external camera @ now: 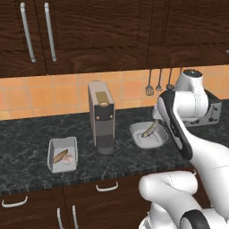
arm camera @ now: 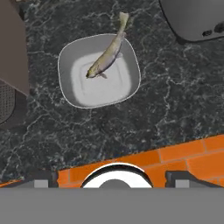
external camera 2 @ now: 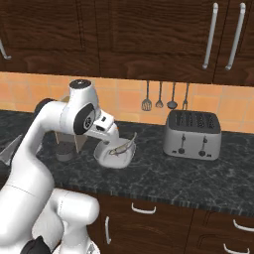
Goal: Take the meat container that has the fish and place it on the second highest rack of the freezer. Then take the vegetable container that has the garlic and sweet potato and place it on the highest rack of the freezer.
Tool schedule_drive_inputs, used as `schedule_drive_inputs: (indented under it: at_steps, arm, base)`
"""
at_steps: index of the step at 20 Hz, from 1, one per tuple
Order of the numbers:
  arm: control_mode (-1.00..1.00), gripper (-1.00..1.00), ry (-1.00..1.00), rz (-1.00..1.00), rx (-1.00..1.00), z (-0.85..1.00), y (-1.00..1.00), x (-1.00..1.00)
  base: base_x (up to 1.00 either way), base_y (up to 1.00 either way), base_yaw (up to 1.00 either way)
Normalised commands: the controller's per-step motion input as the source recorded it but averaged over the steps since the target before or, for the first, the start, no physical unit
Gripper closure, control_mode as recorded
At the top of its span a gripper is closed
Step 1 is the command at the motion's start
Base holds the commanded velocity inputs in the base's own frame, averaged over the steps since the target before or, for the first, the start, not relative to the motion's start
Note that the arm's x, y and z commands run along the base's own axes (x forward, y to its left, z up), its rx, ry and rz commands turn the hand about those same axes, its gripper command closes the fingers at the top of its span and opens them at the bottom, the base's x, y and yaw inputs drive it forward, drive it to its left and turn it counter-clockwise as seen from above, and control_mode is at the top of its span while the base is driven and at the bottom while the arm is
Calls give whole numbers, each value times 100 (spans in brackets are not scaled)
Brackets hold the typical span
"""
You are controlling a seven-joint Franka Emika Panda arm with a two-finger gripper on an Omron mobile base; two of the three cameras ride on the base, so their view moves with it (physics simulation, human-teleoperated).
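Two trays on the table, fingers wide and empty

Fingers (arm camera: 112,178) are spread wide, holding nothing, above the fish tray (arm camera: 72,54). Fish (arm camera: 107,54) lies diagonally across it, tail over the rim toward the toaster (external camera 2: 192,134), head near the tray's middle. Beyond the coffee machine (external camera: 101,116), the veg tray (external camera: 51,154) holds the sweet potato (external camera: 60,156) and garlic (external camera: 68,159).

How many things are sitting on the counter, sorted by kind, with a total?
Food containers: 2, the fish container and the vegetable container
Coffee machines: 1
Toasters: 1
Total: 4
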Motion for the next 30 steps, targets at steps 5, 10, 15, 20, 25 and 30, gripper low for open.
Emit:
schedule_drive_inputs:
  at_steps: [5, 10, 15, 20, 25, 30]
  arm:
    - [-100, -100, 1, -42, 18, -60, -49, -2]
    - [-100, -100, 0, -19, 17, -43, -14, 28]
    - [-100, -100, 3, -7, 6, -30, -37, 40]
    - [-100, -100, 5, -4, 5, -24, -15, 51]
    - [-100, -100, 8, 0, 5, -36, 0, 50]
    - [-100, -100, 14, 0, 1, -37, 0, 32]
  base:
    - [0, 0, 0]
    - [0, 0, 0]
    - [0, 0, 0]
    - [0, 0, 0]
    - [0, 0, 0]
    - [0, 0, 0]
